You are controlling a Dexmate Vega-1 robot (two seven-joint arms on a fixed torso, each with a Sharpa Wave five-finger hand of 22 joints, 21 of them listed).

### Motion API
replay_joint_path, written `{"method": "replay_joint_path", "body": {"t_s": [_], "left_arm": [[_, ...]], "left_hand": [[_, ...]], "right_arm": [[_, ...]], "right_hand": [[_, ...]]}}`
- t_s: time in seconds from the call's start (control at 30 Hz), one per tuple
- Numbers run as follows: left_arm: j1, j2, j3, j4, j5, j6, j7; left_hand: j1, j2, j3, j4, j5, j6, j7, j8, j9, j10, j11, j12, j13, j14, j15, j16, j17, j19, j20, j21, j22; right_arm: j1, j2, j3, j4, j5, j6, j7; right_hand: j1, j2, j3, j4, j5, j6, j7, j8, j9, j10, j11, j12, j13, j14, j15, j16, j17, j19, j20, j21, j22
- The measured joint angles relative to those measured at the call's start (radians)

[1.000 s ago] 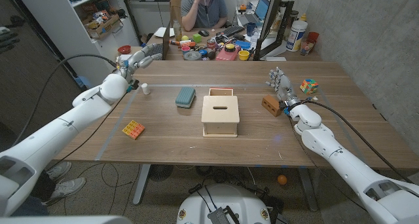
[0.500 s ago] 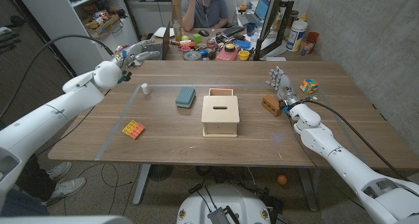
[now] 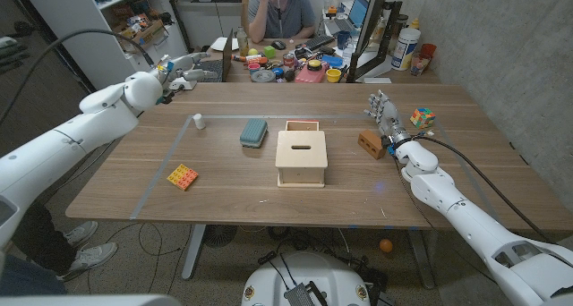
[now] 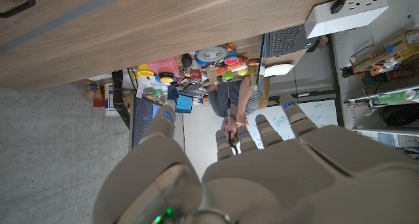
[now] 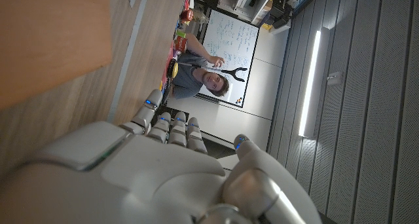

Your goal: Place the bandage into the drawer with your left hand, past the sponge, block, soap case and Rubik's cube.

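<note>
The left hand (image 3: 182,68) is pulling back past the worktop's (image 3: 224,185) far left corner, away from the small white bandage roll (image 3: 198,122), so the pick-up is getting farther off. Its fingers (image 4: 288,116) are apart, holding nothing. The right hand (image 3: 385,118) is waiting, fingers spread. The roll is standing near the rounded teal soap case (image 3: 254,131). The pale wooden drawer box (image 3: 301,157) is sitting mid-worktop.

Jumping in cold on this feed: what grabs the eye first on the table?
The pale wooden drawer box sits mid-table, its drawer pulled open at the back. Just left are the teal soap case and small white bandage roll; the orange block lies nearer the front. The left hand hovers over the far left corner.
</note>
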Motion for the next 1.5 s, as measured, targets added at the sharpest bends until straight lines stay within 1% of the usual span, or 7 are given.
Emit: {"method": "replay_joint_path", "body": {"t_s": [0.2, 0.33, 0.43, 0.57, 0.7, 1.1, 1.5], "left_arm": [[-0.026, 0.007, 0.02, -0.007, 0.033, 0.017, -0.041], [-0.047, 0.007, 0.037, -0.006, 0.062, 0.025, -0.081], [-0.06, 0.007, 0.047, -0.002, 0.077, 0.027, -0.105], [-0.087, 0.004, 0.066, 0.005, 0.101, 0.03, -0.159], [-0.105, 0.001, 0.078, 0.011, 0.116, 0.033, -0.2], [-0.178, -0.012, 0.129, 0.046, 0.166, 0.039, -0.346], [-0.233, -0.034, 0.175, 0.085, 0.23, 0.05, -0.444]], "left_hand": [[0.021, -0.021, -0.006, -0.014, 0.005, -0.007, 0.004, 0.0, 0.0, 0.0, 0.0, 0.0, 0.0, 0.008, 0.008, 0.0, 0.0, 0.02, 0.008, 0.0, 0.002], [0.033, -0.027, -0.006, -0.022, 0.005, -0.007, 0.004, 0.0, 0.0, 0.0, 0.0, 0.0, 0.0, 0.013, 0.002, 0.0, 0.0, 0.031, 0.007, 0.0, 0.003], [0.07, -0.037, -0.006, -0.033, 0.012, -0.02, 0.006, -0.007, 0.0, 0.0, 0.0, 0.0, 0.0, 0.013, 0.002, 0.0, 0.0, 0.037, 0.005, -0.006, 0.003], [0.098, -0.043, -0.004, -0.035, 0.018, -0.021, 0.004, -0.008, 0.005, 0.001, 0.001, 0.0, 0.0, 0.018, 0.007, 0.0, 0.0, 0.034, 0.001, -0.007, 0.003], [0.149, -0.056, -0.002, -0.037, 0.024, -0.013, 0.004, 0.0, 0.006, 0.019, 0.001, 0.004, 0.0, 0.034, 0.002, 0.007, 0.0, 0.063, 0.008, -0.007, 0.003], [0.257, -0.054, 0.007, -0.045, 0.027, 0.019, 0.004, 0.014, 0.009, 0.019, 0.001, 0.004, 0.0, 0.03, 0.005, 0.002, 0.0, 0.077, 0.012, -0.025, 0.003], [0.303, -0.053, 0.007, -0.045, 0.027, 0.025, 0.005, 0.014, 0.009, 0.018, 0.011, 0.004, 0.0, 0.023, 0.012, 0.002, 0.0, 0.065, 0.008, -0.036, 0.003]], "right_arm": [[0.001, 0.001, 0.0, 0.002, 0.0, 0.001, 0.001], [0.001, 0.001, 0.0, 0.003, 0.0, 0.002, 0.002], [0.001, 0.001, 0.0, 0.003, 0.0, 0.002, 0.002], [0.001, 0.001, 0.001, 0.003, 0.001, 0.003, 0.002], [0.0, 0.001, 0.002, 0.003, 0.002, 0.003, 0.002], [-0.001, 0.0, 0.003, 0.003, 0.003, 0.005, 0.001], [-0.006, 0.0, 0.004, -0.001, 0.003, 0.005, -0.007]], "right_hand": [[0.0, 0.0, 0.0, 0.0, 0.0, 0.0, 0.0, 0.0, 0.0, 0.0, 0.0, 0.0, 0.0, 0.0, 0.0, 0.0, 0.0, 0.0, 0.0, -0.002, 0.0], [0.0, 0.0, 0.0, 0.0, 0.0, 0.0, 0.0, 0.0, 0.0, 0.0, 0.0, 0.0, 0.0, 0.0, 0.0, 0.0, 0.0, 0.0, 0.0, -0.006, 0.0], [0.0, 0.0, 0.0, 0.0, 0.0, 0.0, 0.0, 0.0, 0.0, 0.0, 0.0, 0.0, 0.0, 0.0, 0.0, 0.0, 0.0, 0.0, 0.0, -0.006, 0.0], [0.0, 0.0, 0.0, 0.0, 0.0, 0.0, 0.0, 0.0, 0.0, 0.0, 0.0, 0.0, 0.0, 0.0, 0.0, 0.0, 0.0, 0.005, 0.006, -0.01, 0.0], [0.0, 0.0, 0.0, 0.0, 0.0, 0.0, 0.0, 0.0, 0.0, 0.0, 0.0, 0.0, 0.0, 0.0, 0.0, 0.0, 0.0, 0.005, 0.006, -0.01, 0.003], [0.0, 0.0, 0.0, 0.0, 0.0, 0.0, 0.0, 0.0, 0.0, 0.0, 0.0, 0.0, 0.0, 0.0, 0.0, 0.0, 0.0, 0.011, 0.0, -0.017, 0.005], [0.0, 0.0, -0.004, 0.004, 0.0, 0.0, 0.0, 0.0, 0.0, 0.004, -0.004, 0.0, 0.0, 0.0, 0.0, 0.0, 0.0, 0.011, 0.0, -0.021, 0.005]]}}
